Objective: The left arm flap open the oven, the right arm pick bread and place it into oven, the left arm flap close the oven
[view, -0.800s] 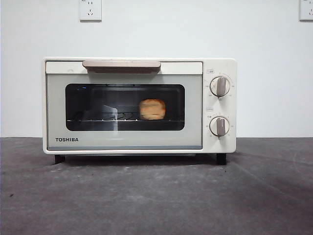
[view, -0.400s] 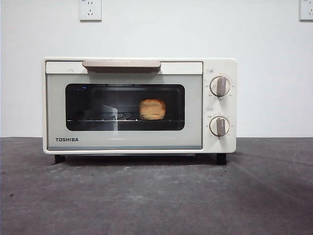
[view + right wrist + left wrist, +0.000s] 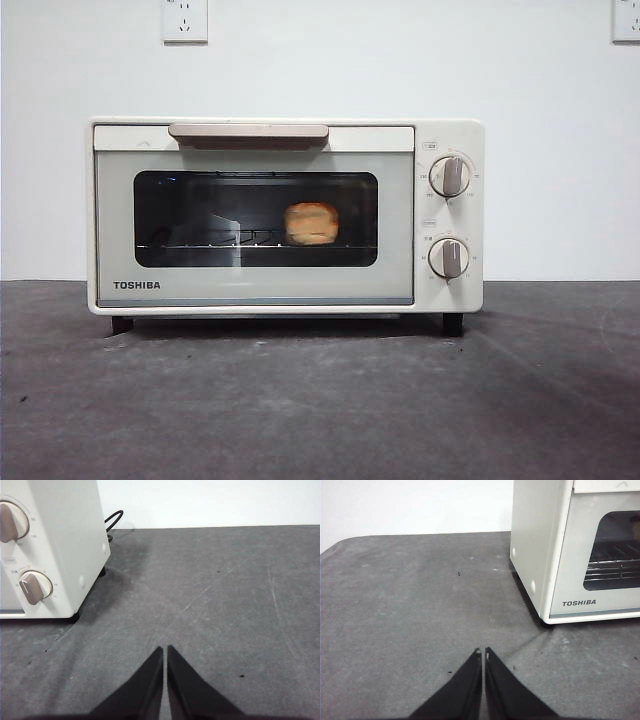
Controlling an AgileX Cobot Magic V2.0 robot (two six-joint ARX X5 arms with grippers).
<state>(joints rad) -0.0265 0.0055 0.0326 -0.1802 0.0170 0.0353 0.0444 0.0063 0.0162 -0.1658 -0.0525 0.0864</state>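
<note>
On oven (image 3: 285,215) door: "TOSHIBA".

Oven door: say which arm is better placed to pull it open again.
Left. The left gripper sits off the oven by its TOSHIBA door side; the right gripper is by the knobs. The handle lies leftward.

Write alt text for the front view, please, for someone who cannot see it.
A cream-white TOSHIBA toaster oven stands on a dark grey table with its door shut and a golden bread on the rack behind the dark glass. No robot arm shows in this view.
</note>
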